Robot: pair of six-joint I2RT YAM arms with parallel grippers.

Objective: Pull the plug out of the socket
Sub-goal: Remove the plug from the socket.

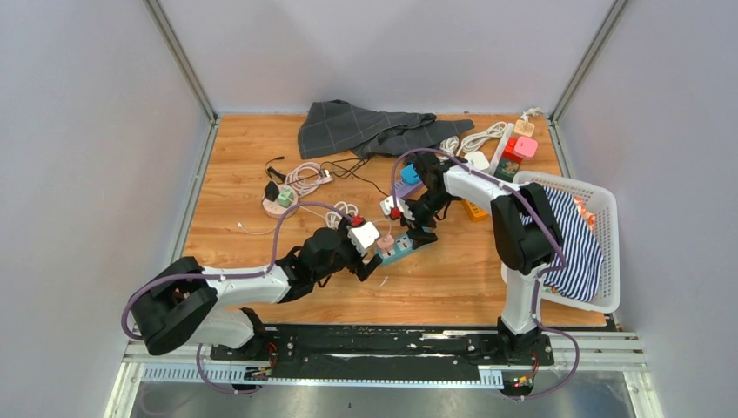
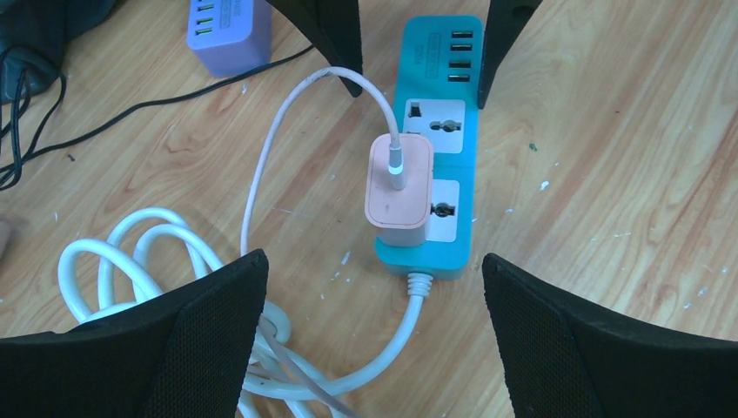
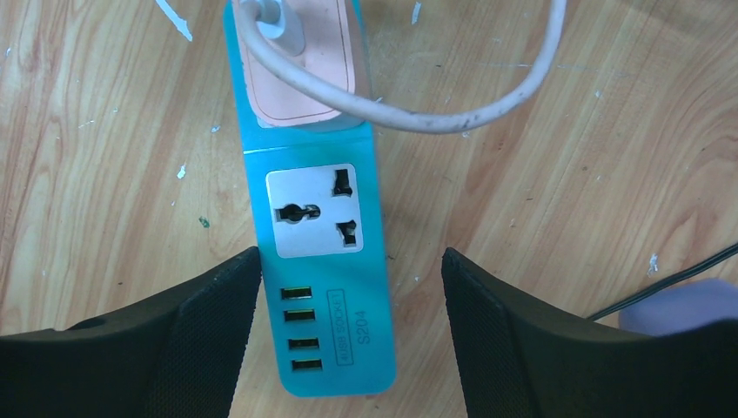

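From above, the left arm reaches in from the near left and the right arm bends back from the far side, and the two meet at a teal strip (image 1: 407,250) lying on the wooden surface (image 1: 244,157). A pink plug (image 1: 385,244) sits in the strip's end nearer the left pincer (image 1: 372,259), while the right pincer (image 1: 424,233) stands over the other end. A white basket (image 1: 614,252) holding striped fabric lies at the right edge, and a grey cloth (image 1: 357,126) lies at the far side. In the left wrist view the plug (image 2: 399,187) is seated upright in the nearer socket of the strip (image 2: 428,43). A white cable (image 2: 261,174) rises from the plug's top, arches over and falls into loose coils on the wood. The left pincer (image 2: 374,261) is released, its fingers (image 2: 209,340) spread wide on either side of the plug end and touching nothing. At the far end the right pincer (image 2: 418,94) straddles the strip by the USB ports, and a purple hub (image 2: 228,35) lies beyond. In the right wrist view the strip (image 3: 374,348) runs away between the fingers (image 3: 200,340). The right pincer (image 3: 348,261) is released, with one finger close against the strip's edge and the other apart from it, so the strip is not clamped. The free socket lies just ahead of the right pincer's fingertips, with the plug (image 3: 300,61) beyond it at the top edge and its cable (image 3: 479,113) curving across the wood.
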